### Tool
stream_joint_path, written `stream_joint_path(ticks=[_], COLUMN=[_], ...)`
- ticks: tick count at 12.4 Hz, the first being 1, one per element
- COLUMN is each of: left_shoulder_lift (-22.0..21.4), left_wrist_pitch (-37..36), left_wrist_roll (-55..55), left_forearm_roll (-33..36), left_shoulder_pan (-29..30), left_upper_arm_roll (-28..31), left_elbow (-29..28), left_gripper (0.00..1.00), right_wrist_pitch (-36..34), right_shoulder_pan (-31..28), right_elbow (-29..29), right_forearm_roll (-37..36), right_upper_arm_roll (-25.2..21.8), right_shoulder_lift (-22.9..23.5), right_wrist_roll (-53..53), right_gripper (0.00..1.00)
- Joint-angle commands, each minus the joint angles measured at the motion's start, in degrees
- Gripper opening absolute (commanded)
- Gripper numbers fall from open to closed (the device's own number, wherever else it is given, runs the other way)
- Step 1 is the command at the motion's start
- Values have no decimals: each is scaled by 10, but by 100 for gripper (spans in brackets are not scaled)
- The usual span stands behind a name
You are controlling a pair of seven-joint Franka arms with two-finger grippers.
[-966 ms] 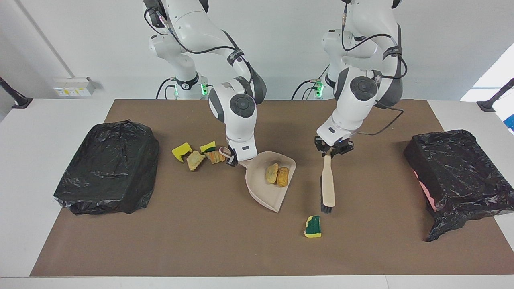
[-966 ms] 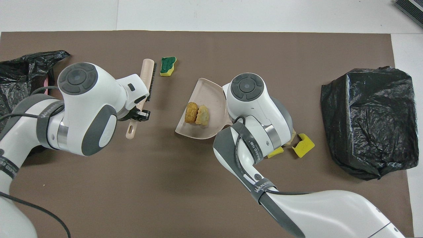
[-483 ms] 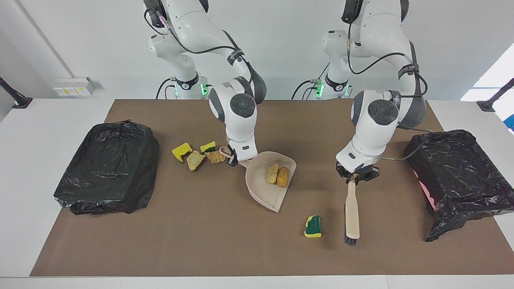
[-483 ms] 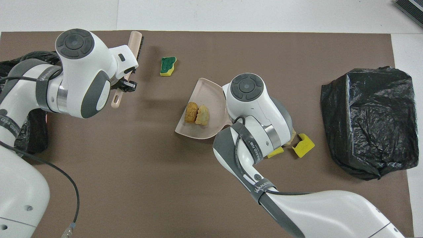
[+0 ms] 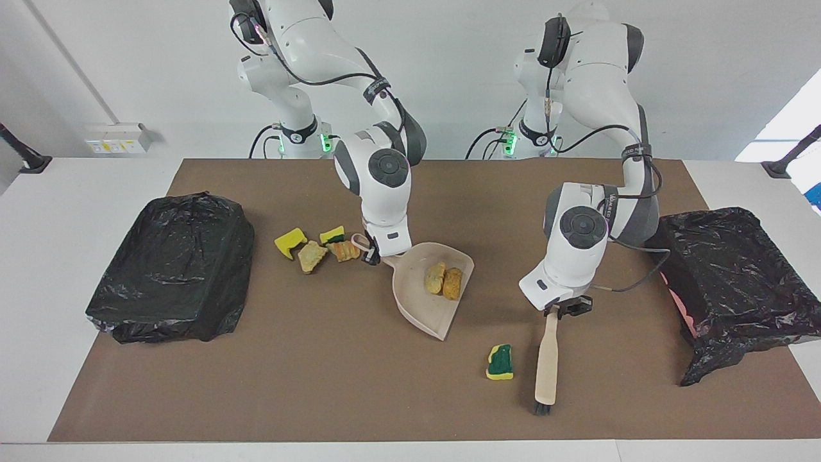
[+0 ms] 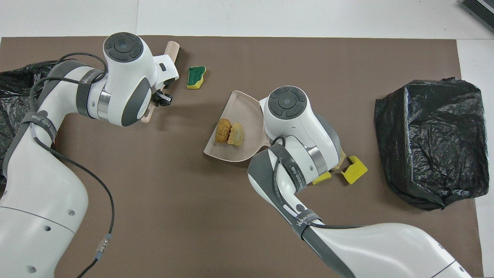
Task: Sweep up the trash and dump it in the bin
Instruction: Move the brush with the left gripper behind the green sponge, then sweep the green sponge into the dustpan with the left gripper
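- Brush [image 5: 546,359] hangs from the left gripper [image 5: 557,311], whose jaws we see clamped on the top of its handle; the bristles touch the brown mat [image 5: 321,398] at its edge farthest from the robots.
- We see the left arm bent at the elbow and reaching steeply down, its wrist tilted toward the middle of the table.
- A sponge scrap [image 5: 499,362] with a green back lies just beside the brush head, toward the right arm's end.
- We see the right arm folded down in mid-table, the right gripper [image 5: 372,251] clamped on the dustpan's handle.
- The dustpan [image 5: 426,307] rests on the mat, mouth pointing toward the left arm's end, with two tan chunks [image 5: 443,280] lying side by side in it.
- Four more scraps [image 5: 314,247] sit clustered just beside the dustpan handle, toward the right arm's end.
- A black-bagged bin [image 5: 173,269] stands at the right arm's end, another bin [image 5: 737,282] at the left arm's end.
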Motion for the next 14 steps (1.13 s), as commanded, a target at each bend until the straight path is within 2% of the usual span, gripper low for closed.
stream_joint_path(ticks=[1,5,12,14], left_shoulder_lift=[1,-13,-101,-113], left_wrist_pitch=[-37,-72,-115,-117], left_wrist_roll=[3,4,4,-9], left_forearm_roll=[14,14,4,-19], left_shoulder_pan=[-16,-46,-118,-143], left_upper_arm_roll=[2,1,0,0], left_elbow=[17,4,-104,-113], left_gripper=[0,0,0,0], right_wrist_pitch=[-3,-4,-12,-12], right_shoulder_pan=[-3,-3,-2,-3], right_elbow=[-10,-10,-13,-12], right_forearm_roll=[7,7,7,7], right_upper_arm_roll=[5,5,5,5], right_shoulder_lift=[-15,-15,-18,-18], right_wrist_roll=[15,15,34,34], right_gripper=[0,0,0,0])
